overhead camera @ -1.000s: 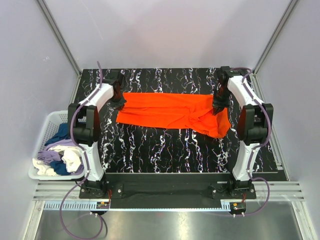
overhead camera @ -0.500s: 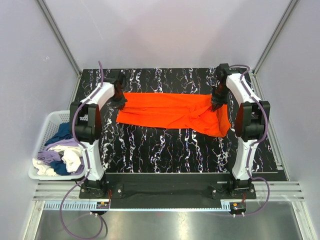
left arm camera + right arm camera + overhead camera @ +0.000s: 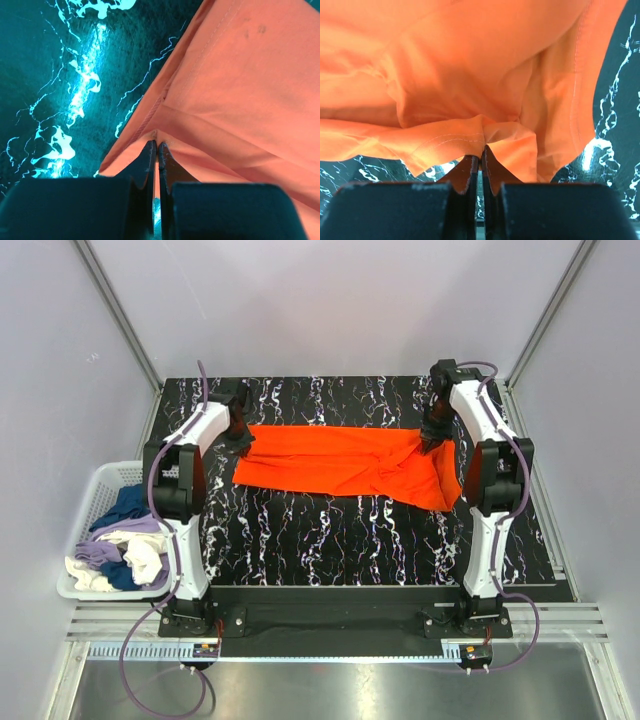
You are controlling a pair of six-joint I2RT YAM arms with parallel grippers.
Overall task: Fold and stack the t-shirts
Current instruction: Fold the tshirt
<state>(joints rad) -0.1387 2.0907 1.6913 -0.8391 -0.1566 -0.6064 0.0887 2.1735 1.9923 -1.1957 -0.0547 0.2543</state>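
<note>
Early stage: left gripper point(image 3: 243, 443) and right gripper point(image 3: 432, 443) each pinch one end of the orange fabric t-shirt point(image 3: 340, 462), stretched lengthwise on the black marbled tabletop point(image 3: 330, 530) (no stack yet), w/ misc. garments point(image 3: 120, 545) in the white plastic basket point(image 3: 100, 480) awaiting folding.

Both arms share one build. The left arm point(image 3: 205, 425) and right arm point(image 3: 480, 415) show white shell links alternating with black joint housings, on black base blocks point(image 3: 190, 615). A purple cable point(image 3: 201, 380) runs along each arm and loops out past its base. On the left gripper point(image 3: 155, 147) and right gripper point(image 3: 480, 152) we see dark, flat fingers point(image 3: 142, 170) that taper to thin tips from blocky bodies.
</note>
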